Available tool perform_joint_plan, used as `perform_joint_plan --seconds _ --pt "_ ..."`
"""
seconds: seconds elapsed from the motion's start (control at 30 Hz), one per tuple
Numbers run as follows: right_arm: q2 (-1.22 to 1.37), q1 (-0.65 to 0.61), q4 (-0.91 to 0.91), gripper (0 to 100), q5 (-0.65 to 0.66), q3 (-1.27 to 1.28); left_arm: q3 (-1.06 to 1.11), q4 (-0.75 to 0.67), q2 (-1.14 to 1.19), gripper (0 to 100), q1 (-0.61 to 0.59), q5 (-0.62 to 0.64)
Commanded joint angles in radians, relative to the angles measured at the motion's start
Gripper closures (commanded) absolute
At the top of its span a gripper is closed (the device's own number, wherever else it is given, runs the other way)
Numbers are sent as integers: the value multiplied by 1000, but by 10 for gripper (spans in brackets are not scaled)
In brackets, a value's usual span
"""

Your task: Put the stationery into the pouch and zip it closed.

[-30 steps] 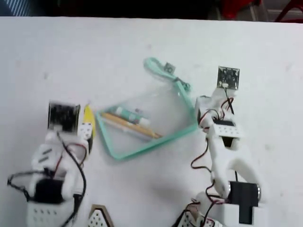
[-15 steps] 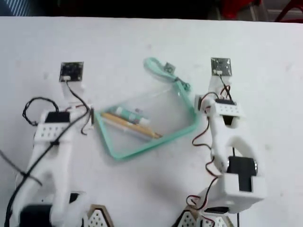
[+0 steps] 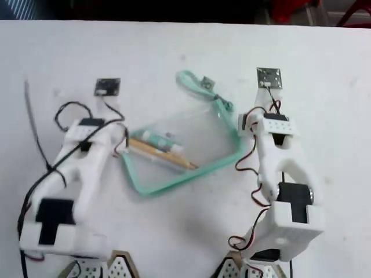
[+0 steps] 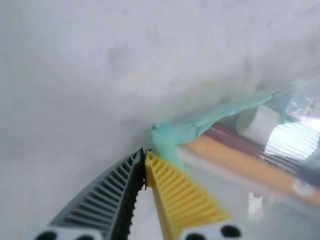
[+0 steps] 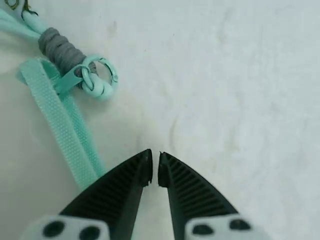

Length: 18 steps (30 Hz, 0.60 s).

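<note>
I see the pouch (image 3: 208,136) holding a pencil (image 3: 165,155) and perhaps a glue stick (image 3: 157,138), left gripper (image 4: 145,154) closed at its corner, right gripper (image 5: 155,167) closed beside its strap (image 5: 60,120).

The pouch (image 3: 203,139) lies between my left gripper (image 4: 145,156) and right gripper (image 5: 155,167). The stationery (image 3: 162,147) lies in it, its strap (image 3: 188,81) toward the far edge of the table (image 3: 324,69).
</note>
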Motion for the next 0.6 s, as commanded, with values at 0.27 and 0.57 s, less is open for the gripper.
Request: perform_joint_plan --seconds 0.27,0.57 --pt "-71 -2 19 981 11 -51 -405 114 280 976 134 114" --pt "-71 -2 8 981 11 -63 -499 126 344 976 170 118"
